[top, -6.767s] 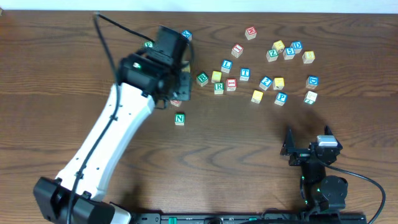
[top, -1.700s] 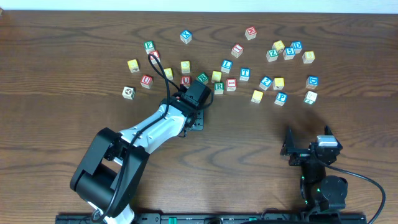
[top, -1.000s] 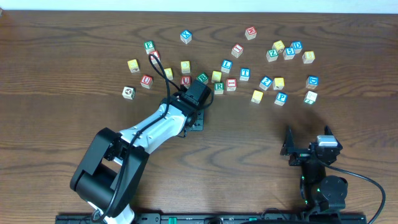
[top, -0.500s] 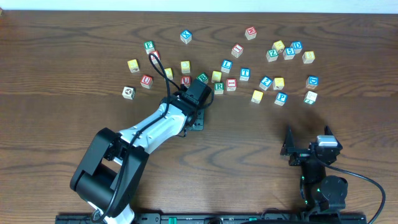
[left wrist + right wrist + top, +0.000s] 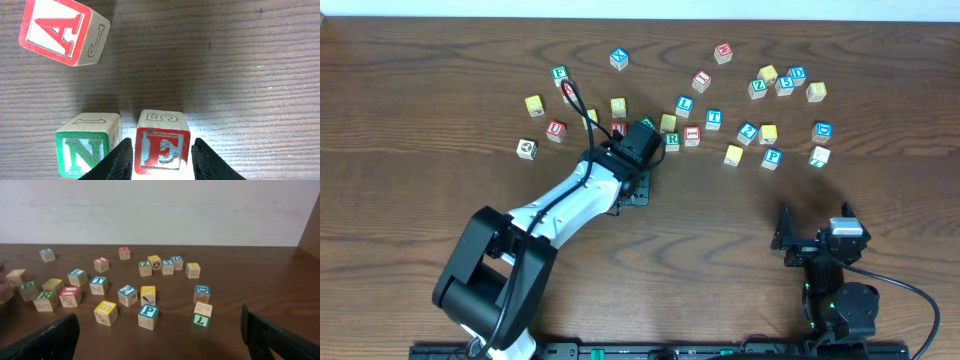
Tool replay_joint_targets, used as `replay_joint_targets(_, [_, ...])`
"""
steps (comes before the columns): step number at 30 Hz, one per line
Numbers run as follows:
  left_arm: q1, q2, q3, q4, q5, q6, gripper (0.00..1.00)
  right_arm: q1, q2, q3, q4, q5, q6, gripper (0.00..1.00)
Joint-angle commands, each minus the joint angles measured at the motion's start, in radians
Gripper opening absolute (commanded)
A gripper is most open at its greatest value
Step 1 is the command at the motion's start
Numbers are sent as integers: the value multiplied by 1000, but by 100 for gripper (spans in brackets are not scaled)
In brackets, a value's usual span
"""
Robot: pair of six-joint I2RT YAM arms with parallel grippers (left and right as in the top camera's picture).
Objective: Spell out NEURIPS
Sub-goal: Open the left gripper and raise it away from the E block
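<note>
In the left wrist view a red E cube [image 5: 162, 152] rests on the table just right of the green N cube [image 5: 80, 152]. My left gripper [image 5: 162, 156] is part open around the E cube, one finger at each side. From overhead the left gripper [image 5: 633, 190] hides both cubes. A red U cube [image 5: 555, 128] lies at the far left. The green R cube [image 5: 45, 300], the yellow-faced S cube [image 5: 105, 312] and the blue P cube [image 5: 148, 316] lie in the far scatter. My right gripper [image 5: 817, 235] stands open and empty at the near right.
A red A cube [image 5: 60, 30] lies tilted just beyond the N. Blue L [image 5: 684, 103] and T [image 5: 714, 118] cubes, a green L cube [image 5: 201, 319] and several other lettered cubes are strewn across the far half of the wooden table [image 5: 880, 230].
Since the earliest frame my left arm has come back from the far cluster and has now released the E beside the N. In the last half second its wrist shifted slightly farther away. The right arm is still.
</note>
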Motion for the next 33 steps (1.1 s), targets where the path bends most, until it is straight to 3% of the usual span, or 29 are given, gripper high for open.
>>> replay_joint_targets(1, [2,-53,31,-13,-18,19,38,-7,-4,-2,-4,-2,-8,99])
replay_joint_targets(11, [3,-226,37,-58,-106,35,38,-7,-4,-2,-4,-2,-8,99])
replay_joint_targets(16, [41,-267,106,-140,-109,54,50,-7,-4,-2,-4,-2,-8,99])
replay_joint_targets(21, [125,-267,218,-233,-108,61,53,-7,-4,-2,-4,-2,-8,99])
replay_joint_targets(25, [206,-267,318,-297,-105,118,57,-7,-4,-2,-4,-2,-8,99])
replay_joint_targets(28, [279,-247,398,-357,-16,232,66,-7,-4,-2,-4,-2,-8,99])
replay_joint_targets(33, [407,-134,546,-461,60,319,69,-7,-4,-2,-4,-2,-8,99])
